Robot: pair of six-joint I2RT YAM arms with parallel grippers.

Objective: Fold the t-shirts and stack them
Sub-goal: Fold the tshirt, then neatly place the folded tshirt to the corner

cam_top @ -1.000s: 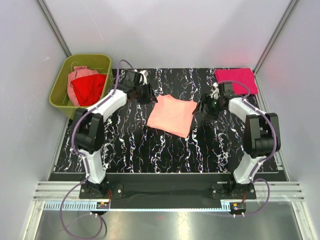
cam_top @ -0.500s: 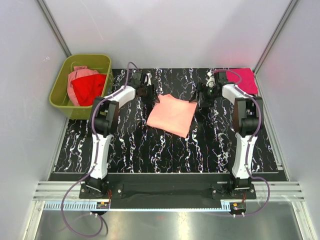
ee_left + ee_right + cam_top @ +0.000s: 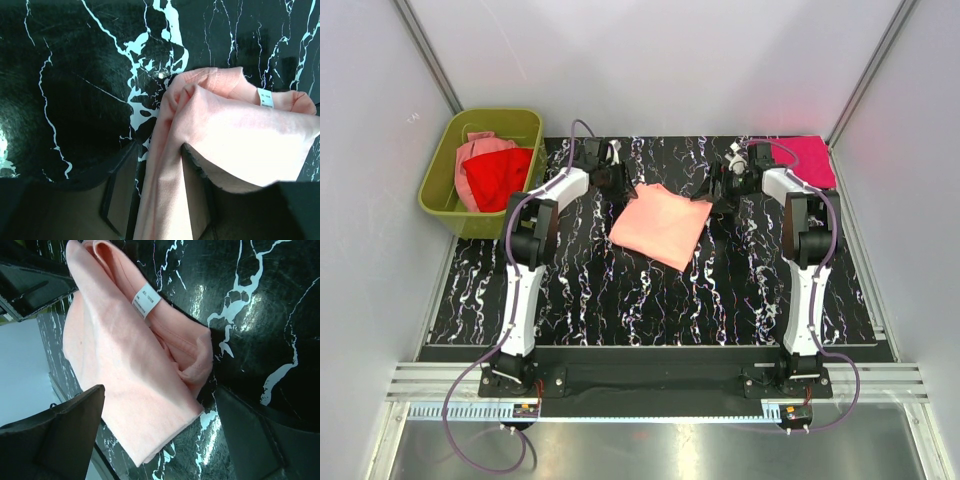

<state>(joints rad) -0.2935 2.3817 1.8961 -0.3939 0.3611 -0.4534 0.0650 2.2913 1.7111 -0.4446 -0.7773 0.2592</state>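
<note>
A red t-shirt [image 3: 500,176] and a dusty pink t-shirt [image 3: 480,150] lie in the olive bin [image 3: 435,178], far left. The left gripper [image 3: 159,147] is part open around a fold at the far-left corner of the salmon-peach t-shirt [image 3: 660,226] (mid-table). The right gripper [image 3: 159,390] straddles its far-right corner, fingers wide apart and gripping nothing; a folded magenta t-shirt [image 3: 810,158] lies far right.

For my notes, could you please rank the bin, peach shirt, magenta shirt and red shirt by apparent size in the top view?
1. bin
2. peach shirt
3. magenta shirt and red shirt: these look alike and both are partly hidden, so I leave them unranked.
</note>
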